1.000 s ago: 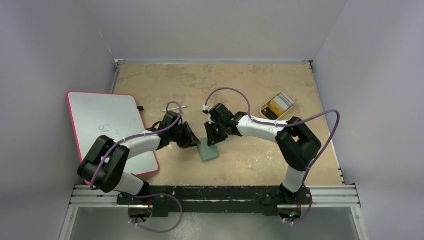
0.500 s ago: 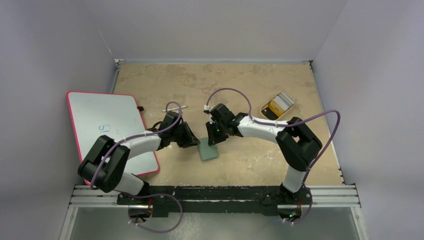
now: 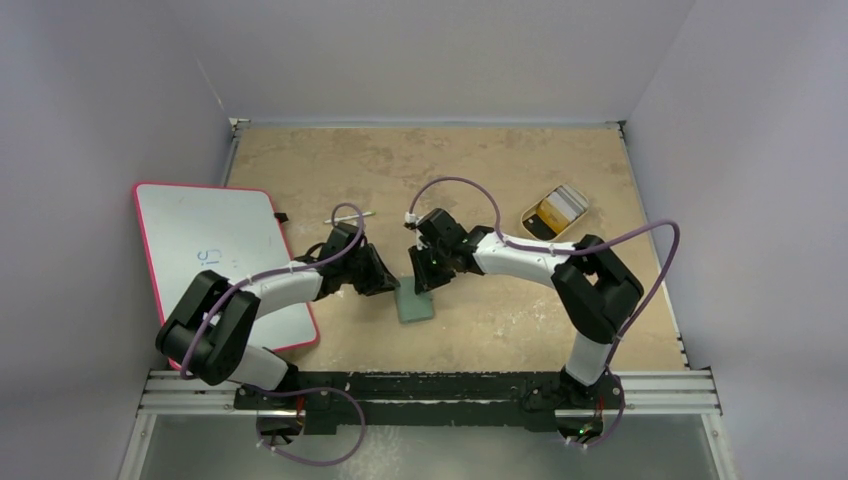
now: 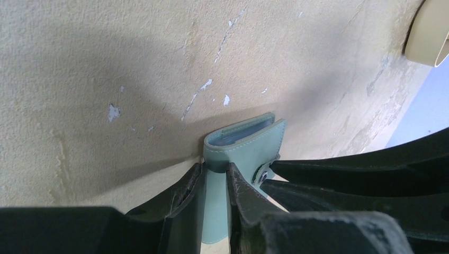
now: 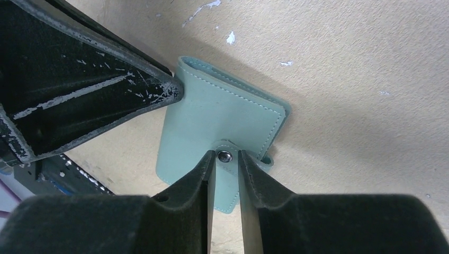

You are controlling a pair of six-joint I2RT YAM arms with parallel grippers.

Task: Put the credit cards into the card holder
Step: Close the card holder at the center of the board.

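The table (image 3: 520,160) was a tan, mottled board, scuffed with small white chips, and filled the middle of the frame. At the left a whiteboard (image 3: 225,240) with a pink rim lay on it, hanging well over the table's left edge, with faint blue marks on its face. A thin pale stick (image 3: 350,216) lay just right of the whiteboard's upper corner. A tan tray (image 3: 581,210) sat at the upper right. The grey-green wallet (image 3: 415,303) was at the centre, folded; it did not lie flat.

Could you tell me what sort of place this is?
Probably a robotics lab test cell: plain walls box in a worn table, and the left arm and right arm mount on a metal rail.
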